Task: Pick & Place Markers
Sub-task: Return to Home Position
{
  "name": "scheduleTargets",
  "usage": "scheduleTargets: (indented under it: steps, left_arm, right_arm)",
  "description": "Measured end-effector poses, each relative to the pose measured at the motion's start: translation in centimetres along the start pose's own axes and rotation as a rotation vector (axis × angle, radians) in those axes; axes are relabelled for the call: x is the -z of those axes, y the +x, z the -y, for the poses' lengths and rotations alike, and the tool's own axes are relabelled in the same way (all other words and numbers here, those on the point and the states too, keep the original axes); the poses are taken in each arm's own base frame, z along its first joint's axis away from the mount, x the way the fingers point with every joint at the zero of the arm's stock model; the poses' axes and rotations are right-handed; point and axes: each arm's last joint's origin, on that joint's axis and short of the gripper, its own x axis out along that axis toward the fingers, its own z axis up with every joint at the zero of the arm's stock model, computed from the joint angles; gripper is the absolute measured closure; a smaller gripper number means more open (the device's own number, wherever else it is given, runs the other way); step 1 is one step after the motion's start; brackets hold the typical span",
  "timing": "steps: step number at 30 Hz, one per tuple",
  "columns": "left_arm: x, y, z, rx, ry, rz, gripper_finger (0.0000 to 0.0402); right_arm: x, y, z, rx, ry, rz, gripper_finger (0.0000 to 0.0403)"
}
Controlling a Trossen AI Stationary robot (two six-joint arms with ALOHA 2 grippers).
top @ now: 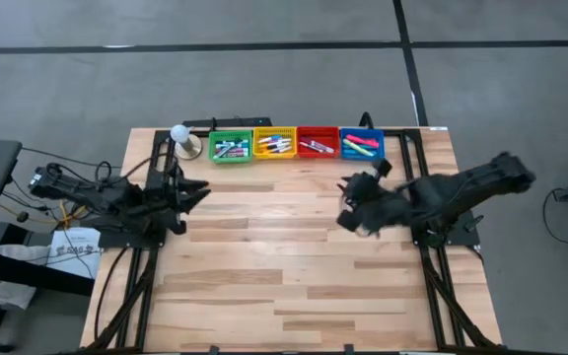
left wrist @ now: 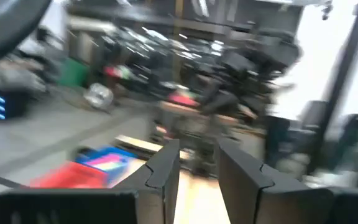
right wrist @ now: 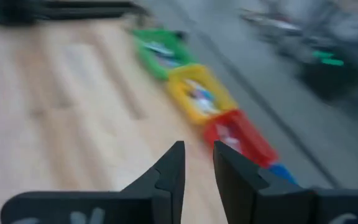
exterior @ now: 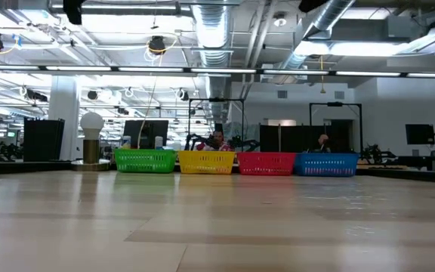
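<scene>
The markers lie in four small bins in a row at the table's far edge: green bin (top: pixel 230 148), yellow bin (top: pixel 273 145), red bin (top: pixel 317 145) and blue bin (top: pixel 362 145). Several markers (top: pixel 360 144) of mixed colours show in them from above. In the low view the bin walls (exterior: pixel 206 162) hide them. My left gripper (top: pixel 201 191) hovers over the table's left part, near the green bin, fingers a little apart (left wrist: pixel 197 167) with nothing between them. My right gripper (top: pixel 347 214) hovers right of centre, below the blue bin, also slightly open (right wrist: pixel 199 157) and empty.
A white ball-shaped lamp (top: pixel 180 134) on a round base stands at the far left corner, beside the green bin; the low view also shows this lamp (exterior: pixel 91 125). Bare wooden table top (top: pixel 274 266) stretches from the bins to the near edge. Black frame rails (top: pixel 432 286) run along both sides.
</scene>
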Motion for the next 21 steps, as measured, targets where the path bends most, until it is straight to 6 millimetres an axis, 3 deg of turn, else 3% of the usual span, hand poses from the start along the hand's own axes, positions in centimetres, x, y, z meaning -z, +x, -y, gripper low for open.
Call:
scheduleTargets:
  steps: [5, 8, 12, 17, 21]
  left_arm:
    - [0.8, 0.6, 0.4, 0.221, -0.145, -0.092, 0.0302]
    - [1.8, 0.7, -0.1, 0.228, -0.17, -0.196, 0.0302]
    - [2.1, -0.4, -1.3, 0.157, -0.156, -0.257, 0.0302]
    - [1.7, -2.1, -2.5, 0.11, -0.178, -0.151, 0.0302]
    - [4.1, -2.6, -2.9, 0.097, -0.237, -0.178, 0.0309]
  right_arm:
    - [2.4, -0.8, 2.6, -0.479, -0.043, 0.152, 0.0329]
    - [4.8, 0.1, 4.0, -0.662, -0.016, 0.259, 0.0329]
    - [9.2, 1.4, 6.0, -0.618, 0.095, 0.314, 0.0329]
    - [13.2, 1.1, 8.3, -0.568, 0.28, 0.38, 0.0329]
    - [15.1, 0.3, 9.7, -0.555, 0.43, 0.353, 0.0329]
